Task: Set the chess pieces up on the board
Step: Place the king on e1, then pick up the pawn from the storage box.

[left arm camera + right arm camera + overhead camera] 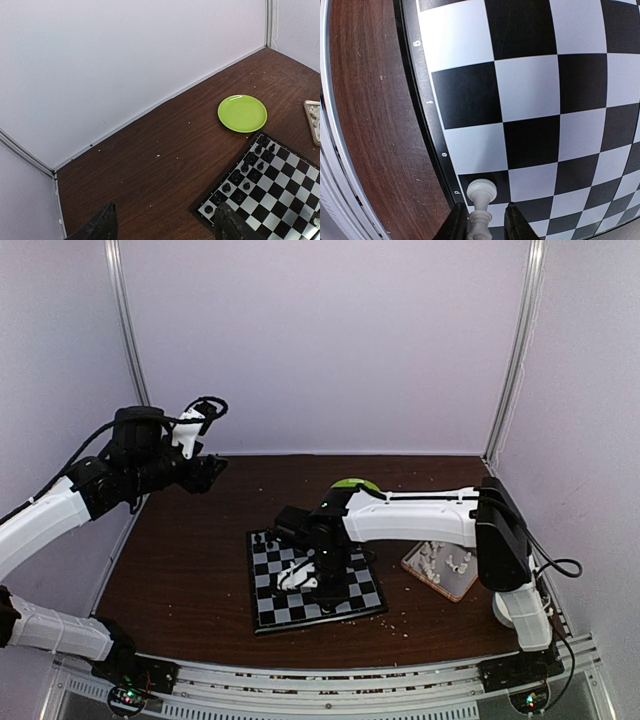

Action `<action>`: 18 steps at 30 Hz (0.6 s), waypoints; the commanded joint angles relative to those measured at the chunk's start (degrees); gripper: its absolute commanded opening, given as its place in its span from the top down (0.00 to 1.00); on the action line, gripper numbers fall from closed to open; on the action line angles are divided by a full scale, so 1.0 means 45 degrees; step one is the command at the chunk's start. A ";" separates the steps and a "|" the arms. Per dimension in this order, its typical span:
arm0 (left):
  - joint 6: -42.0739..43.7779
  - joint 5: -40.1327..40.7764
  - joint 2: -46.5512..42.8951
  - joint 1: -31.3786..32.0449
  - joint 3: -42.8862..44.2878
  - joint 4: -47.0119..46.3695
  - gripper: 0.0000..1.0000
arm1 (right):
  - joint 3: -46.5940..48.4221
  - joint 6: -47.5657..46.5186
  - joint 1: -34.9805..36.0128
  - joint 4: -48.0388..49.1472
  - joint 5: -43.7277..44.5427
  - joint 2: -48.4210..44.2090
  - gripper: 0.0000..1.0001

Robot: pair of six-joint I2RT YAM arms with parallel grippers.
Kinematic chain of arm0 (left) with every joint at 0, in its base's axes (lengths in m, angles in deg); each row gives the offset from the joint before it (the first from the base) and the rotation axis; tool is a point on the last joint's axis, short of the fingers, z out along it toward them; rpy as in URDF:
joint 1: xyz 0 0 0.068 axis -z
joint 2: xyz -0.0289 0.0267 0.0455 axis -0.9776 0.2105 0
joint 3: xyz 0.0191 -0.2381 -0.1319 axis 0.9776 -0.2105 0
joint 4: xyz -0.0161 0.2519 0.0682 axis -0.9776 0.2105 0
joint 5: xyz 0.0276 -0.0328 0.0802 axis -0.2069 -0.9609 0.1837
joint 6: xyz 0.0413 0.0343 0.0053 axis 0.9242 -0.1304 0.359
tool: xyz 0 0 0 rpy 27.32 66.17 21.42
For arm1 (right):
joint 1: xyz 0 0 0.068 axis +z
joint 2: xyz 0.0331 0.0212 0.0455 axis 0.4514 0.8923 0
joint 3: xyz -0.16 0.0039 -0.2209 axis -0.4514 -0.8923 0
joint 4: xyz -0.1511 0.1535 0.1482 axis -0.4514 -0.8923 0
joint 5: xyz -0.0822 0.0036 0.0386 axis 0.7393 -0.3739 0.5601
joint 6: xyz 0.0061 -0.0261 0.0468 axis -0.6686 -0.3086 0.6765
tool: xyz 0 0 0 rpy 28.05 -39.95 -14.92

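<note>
Right fingers (457, 225): opening around one white chess piece (481, 197) - it is low over the board (530, 90), close to the black rim.
Left fingers (100, 227): wide open, holding nothing, high over the worktop (150, 165).
Other white pieces (437, 558): lying in the clear tray (428, 581) - just right of the board.
Black chessmen (245, 167): in rows along one side of the board.
Green plate (242, 113): past the board.

left pincer (165, 206) raised, spread wide | right pincer (485, 209) low, jaws narrow
</note>
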 commanded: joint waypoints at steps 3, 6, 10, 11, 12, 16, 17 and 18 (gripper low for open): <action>0.0134 -0.0407 0.0093 -0.0088 0.0050 -0.0370 0.32 | -0.0307 0.0041 0.0045 -0.0046 0.0391 -0.0757 0.67; 0.0088 -0.1007 0.0416 -0.0089 0.0080 -0.0373 0.32 | -0.0621 -0.0066 -0.0042 -0.0043 0.0345 -0.1718 0.63; -0.0447 -0.2098 0.1099 -0.0053 0.0442 -0.0106 0.32 | -0.1602 -0.0170 -0.0506 0.0142 -0.0222 -0.3397 0.61; -0.0747 -0.2234 0.1362 -0.0023 0.0676 0.0149 0.33 | -0.1987 -0.0227 -0.0695 0.0255 -0.0368 -0.4088 0.61; -0.0941 -0.2383 0.1720 0.0034 0.1059 0.0559 0.35 | -0.2642 -0.0305 -0.0922 0.0425 -0.0492 -0.4663 0.61; -0.1134 -0.2425 0.2833 0.0803 0.2242 0.1634 0.39 | -0.5424 -0.0419 -0.2381 0.1670 -0.0945 -0.6844 0.61; -0.1299 -0.2512 0.2963 0.1021 0.2334 0.1641 0.39 | -0.6010 -0.0353 -0.2880 0.1911 -0.1135 -0.7285 0.61; -0.1549 -0.2603 0.3084 0.1256 0.2417 0.1627 0.40 | -0.6649 -0.0272 -0.3446 0.2139 -0.1337 -0.7780 0.61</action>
